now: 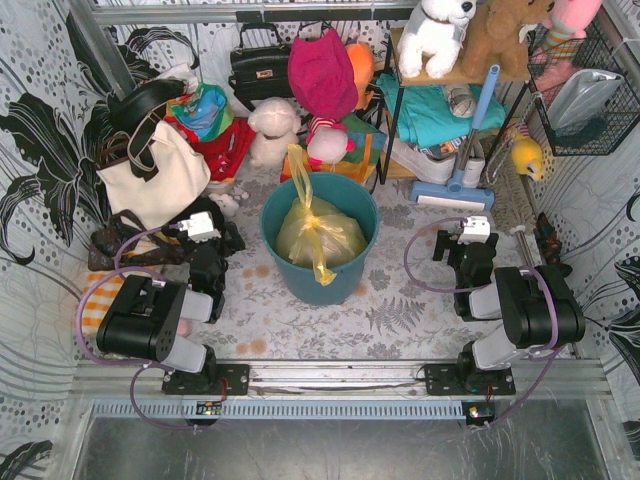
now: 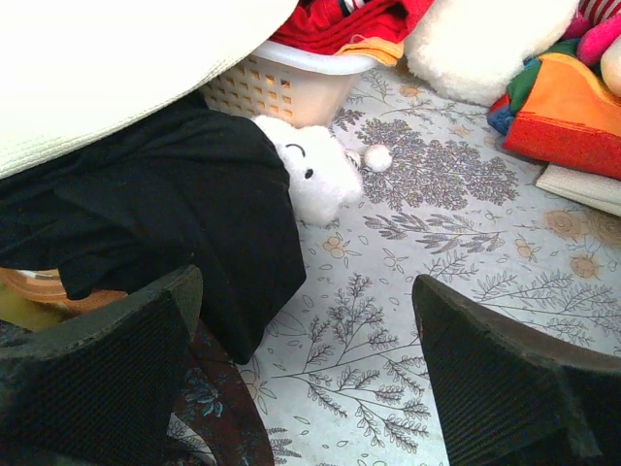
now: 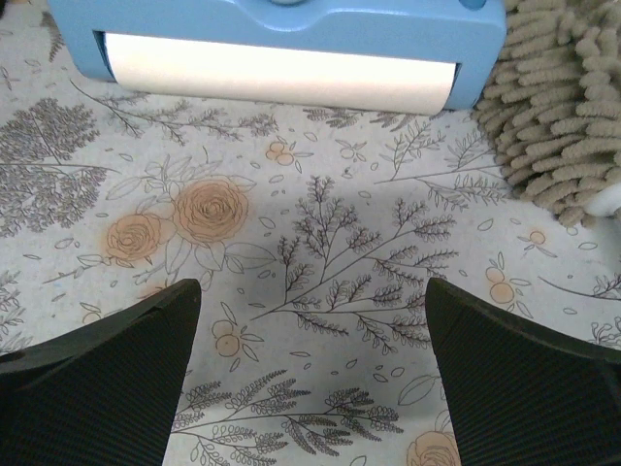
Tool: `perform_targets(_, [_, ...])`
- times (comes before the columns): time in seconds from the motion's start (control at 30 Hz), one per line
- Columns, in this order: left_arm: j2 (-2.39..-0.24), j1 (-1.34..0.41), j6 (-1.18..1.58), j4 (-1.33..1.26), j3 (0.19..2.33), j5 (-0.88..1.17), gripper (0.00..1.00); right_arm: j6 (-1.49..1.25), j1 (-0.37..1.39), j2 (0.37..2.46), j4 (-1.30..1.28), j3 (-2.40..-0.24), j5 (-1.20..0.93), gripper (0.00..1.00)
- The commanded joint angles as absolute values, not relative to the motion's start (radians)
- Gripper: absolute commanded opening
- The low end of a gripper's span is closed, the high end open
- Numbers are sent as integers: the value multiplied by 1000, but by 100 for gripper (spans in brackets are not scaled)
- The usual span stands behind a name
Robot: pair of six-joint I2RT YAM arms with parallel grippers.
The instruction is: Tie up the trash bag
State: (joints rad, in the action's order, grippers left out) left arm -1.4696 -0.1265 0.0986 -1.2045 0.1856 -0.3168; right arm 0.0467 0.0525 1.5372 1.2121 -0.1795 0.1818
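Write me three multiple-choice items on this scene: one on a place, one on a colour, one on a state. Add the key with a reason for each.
1. Where does the trash bag sit?
A) lying flat just in front of the arms
B) inside the teal bin
C) held up in the air

2. What colour is the sweeper head?
A) red
B) blue
C) black

3. How do the left gripper and right gripper stand?
A) both shut on the bag
B) one open, one shut
C) both open, holding nothing

Key:
1 B, the top view shows the yellow bag within the bin's rim.
2 B, its blue housing runs across the top of the right wrist view.
3 C, each wrist view shows the fingers wide apart with nothing gripped.
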Motion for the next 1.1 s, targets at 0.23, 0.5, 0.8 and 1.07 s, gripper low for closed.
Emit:
perform_targets(0.23, [-1470, -114, 88, -1249, 193, -280, 98, 44, 46, 1543, 1329, -185, 224, 97])
perform_targets(0.5, [-1470, -113, 88, -1250, 195, -279, 98, 45, 46, 1543, 1331, -184, 224, 97])
perform_targets(0.8, [-1470, -114, 88, -1249, 193, -279, 98, 44, 46, 1543, 1330, -186, 222, 97])
perform_targets(1.07, [-1470, -113, 87, -1249, 194, -279, 98, 42, 46, 1542, 1326, -186, 216, 97])
